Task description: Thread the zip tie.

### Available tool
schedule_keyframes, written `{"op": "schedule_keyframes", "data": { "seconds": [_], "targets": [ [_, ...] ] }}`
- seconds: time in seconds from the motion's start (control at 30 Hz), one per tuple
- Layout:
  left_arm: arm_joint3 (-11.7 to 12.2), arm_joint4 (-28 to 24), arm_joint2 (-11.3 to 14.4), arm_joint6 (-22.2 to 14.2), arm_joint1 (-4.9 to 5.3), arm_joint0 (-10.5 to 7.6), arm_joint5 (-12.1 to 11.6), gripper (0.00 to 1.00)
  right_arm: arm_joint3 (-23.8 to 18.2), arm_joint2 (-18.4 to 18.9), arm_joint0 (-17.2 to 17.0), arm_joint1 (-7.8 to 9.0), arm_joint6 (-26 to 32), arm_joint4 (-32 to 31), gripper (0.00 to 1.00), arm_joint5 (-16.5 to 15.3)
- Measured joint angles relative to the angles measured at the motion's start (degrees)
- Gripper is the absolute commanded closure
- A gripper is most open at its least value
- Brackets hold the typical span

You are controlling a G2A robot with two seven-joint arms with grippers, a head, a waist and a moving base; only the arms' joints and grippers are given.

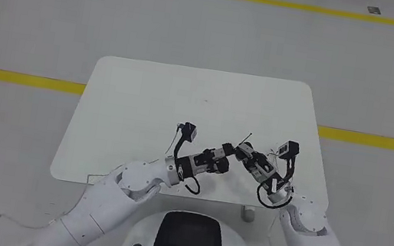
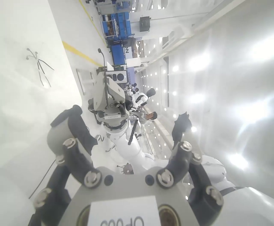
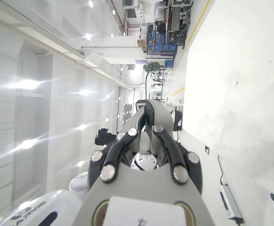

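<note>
The 2 arms meet over the near middle of the white table (image 1: 145, 107), their grippers facing each other and close together. The right gripper (image 3: 147, 116) is pressed closed on the zip tie (image 3: 146, 85). The tie is a thin black strap pinched at 1 end between the fingertips, with its free length standing out past them and curving slightly. From above, the zip tie (image 1: 246, 138) shows as a short dark line pointing toward the far side from the right gripper (image 1: 243, 154).

The left gripper (image 2: 127, 118) is spread wide and has nothing in it. Its 2 fingers (image 2: 75, 124) stand well apart, and the right gripper (image 2: 111, 89) with its zip tie (image 2: 102, 56) sits straight ahead between them (near, but not touching). In the top view the left gripper (image 1: 225, 159) is just left of the right one.

Farther out on the table (image 2: 21, 107) lies a small scatter of loose ties (image 2: 40, 68). 1 more thin dark strip (image 2: 41, 180) lies on the surface near the left gripper.
</note>
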Motion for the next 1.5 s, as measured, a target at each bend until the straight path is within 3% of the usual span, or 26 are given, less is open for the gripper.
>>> {"op": "schedule_keyframes", "data": {
  "seconds": [0.2,0.33,0.67,0.7,0.73,0.8,0.83,1.03,1.5],
  "targets": [
    [0.02,3.14,0.3,1.39,0.11,0.1,1.2,0.0,-0.12,-0.25,0.0,-0.03,-1.58,-0.82,1.0,1.33],
    [0.18,4.53,0.49,-0.03,0.24,-0.2,1.04,0.0,-0.39,-0.32,-0.13,-0.01,-1.17,-0.24,1.0,1.6],
    [-0.14,4.22,0.13,1.12,0.35,0.26,1.31,0.0,-0.81,-0.28,-0.63,0.07,-1.78,-1.27,1.0,1.82],
    [-0.12,4.06,0.04,1.12,0.38,0.34,1.27,0.13,-0.86,-0.2,-0.8,0.11,-1.72,-1.56,1.0,1.78],
    [-0.1,3.93,-0.01,0.97,0.41,0.38,1.24,0.19,-0.9,-0.15,-0.96,0.15,-1.64,-1.83,1.0,1.73],
    [0.07,3.65,-0.11,0.82,0.45,0.44,1.25,0.45,-1.0,-0.12,-1.27,0.21,-1.51,-2.28,1.0,1.58],
    [0.13,3.58,-0.11,0.85,0.46,0.45,1.33,0.52,-1.01,-0.12,-1.36,0.23,-1.56,-2.51,1.0,1.5],
    [0.32,3.39,0.15,0.89,0.43,0.34,1.5,0.69,-1.04,-0.19,-1.64,0.31,-2.58,-4.38,1.0,0.62],
    [1.04,4.77,0.97,1.1,0.4,-0.31,2.82,0.83,-1.72,-0.22,-1.81,0.38,-3.57,-6.66,1.0,0.0]
  ]
}}
